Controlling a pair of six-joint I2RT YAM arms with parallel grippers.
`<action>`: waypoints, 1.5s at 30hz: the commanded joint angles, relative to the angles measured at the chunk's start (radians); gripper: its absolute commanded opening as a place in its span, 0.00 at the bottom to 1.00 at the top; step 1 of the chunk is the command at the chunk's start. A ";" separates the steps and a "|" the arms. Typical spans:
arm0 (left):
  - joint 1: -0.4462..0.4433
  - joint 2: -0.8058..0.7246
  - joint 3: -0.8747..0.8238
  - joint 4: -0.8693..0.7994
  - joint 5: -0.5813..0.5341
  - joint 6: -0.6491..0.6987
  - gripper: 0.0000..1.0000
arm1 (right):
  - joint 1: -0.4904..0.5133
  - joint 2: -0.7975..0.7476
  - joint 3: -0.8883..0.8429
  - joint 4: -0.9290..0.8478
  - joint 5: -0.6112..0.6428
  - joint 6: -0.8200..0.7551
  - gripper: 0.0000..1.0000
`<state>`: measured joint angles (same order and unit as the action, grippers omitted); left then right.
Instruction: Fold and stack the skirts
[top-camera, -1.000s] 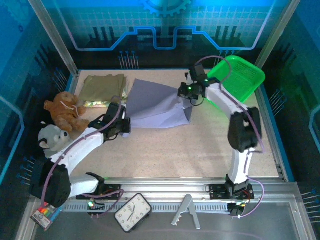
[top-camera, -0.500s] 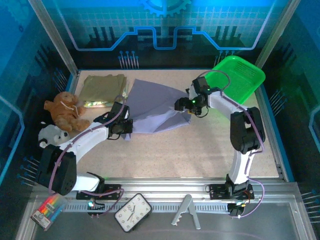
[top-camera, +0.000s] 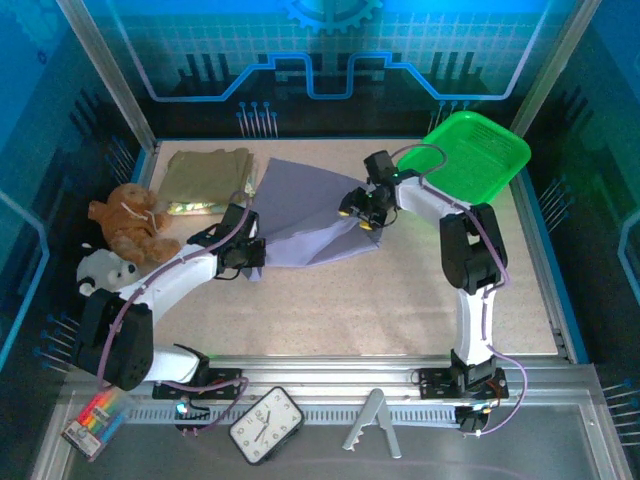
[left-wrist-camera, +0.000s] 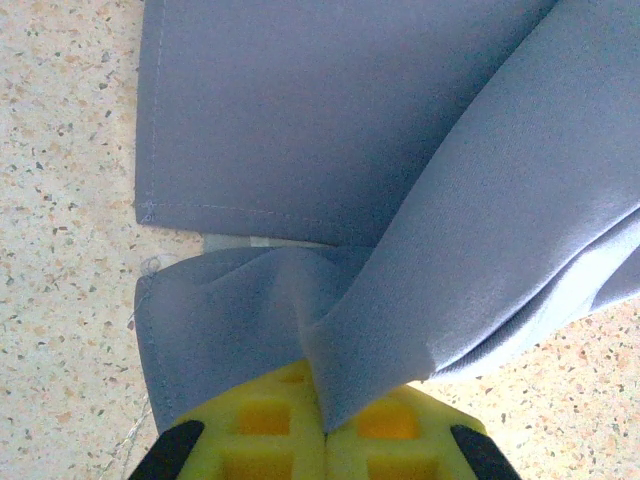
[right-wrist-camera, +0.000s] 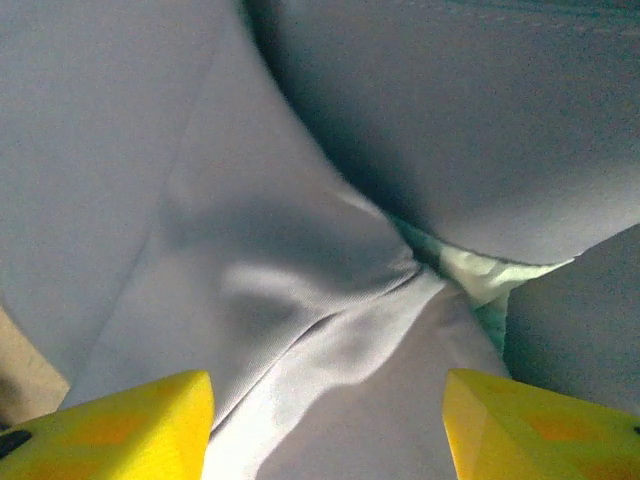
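**Lavender-grey skirt** (top-camera: 300, 205): lies on the bench (top-camera: 400, 300), just toward 12 o'clock from centre. It is partly doubled over, and its 4 o'clock corner is rumpled.

**Olive-khaki skirt** (top-camera: 205, 172): lies folded flat at 10 o'clock. The edge of a floral-print skirt (top-camera: 186, 207) shows at its 6 o'clock side.

**Left claw** (left-wrist-camera: 325, 430): pinched tight on a fold of lavender cloth at that skirt's 7 o'clock corner, with the fabric gathered up between the yellow pads.

**Right claw** (right-wrist-camera: 325, 420): fingers stand wide apart and hold nothing. It is poised over the bunched cloth at the skirt's 3 o'clock edge.

**Step in hand (judgement):** folding the lavender-grey skirt, the last of the three. One side is gripped and the other is not.

**Next move (judgement):** the right claw should drop and close on the bunched edge to match the left. Both claws should then draw the cloth taut and lay it over evenly before carrying it to the pile at 10 o'clock. A one-sided pull would probably skew the fold.

**Not task items:** green basket (top-camera: 480, 150) at 1 o'clock; plush toys (top-camera: 125, 235) at 9 o'clock.
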<state>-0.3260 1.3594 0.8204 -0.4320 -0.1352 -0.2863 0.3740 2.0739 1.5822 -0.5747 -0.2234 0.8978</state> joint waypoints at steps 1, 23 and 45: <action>0.006 -0.023 0.006 0.004 -0.009 0.010 0.00 | 0.015 0.029 0.029 -0.041 0.070 0.097 0.64; 0.006 -0.050 -0.020 0.010 -0.012 0.021 0.00 | 0.037 0.051 0.028 0.041 0.131 0.136 0.28; -0.019 -0.304 0.487 -0.135 0.079 0.224 0.00 | 0.008 -0.808 -0.211 0.131 0.430 -0.021 0.00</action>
<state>-0.3389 1.0466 1.1645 -0.5083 -0.1020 -0.1581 0.4000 1.3197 1.3247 -0.4522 0.0952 0.9360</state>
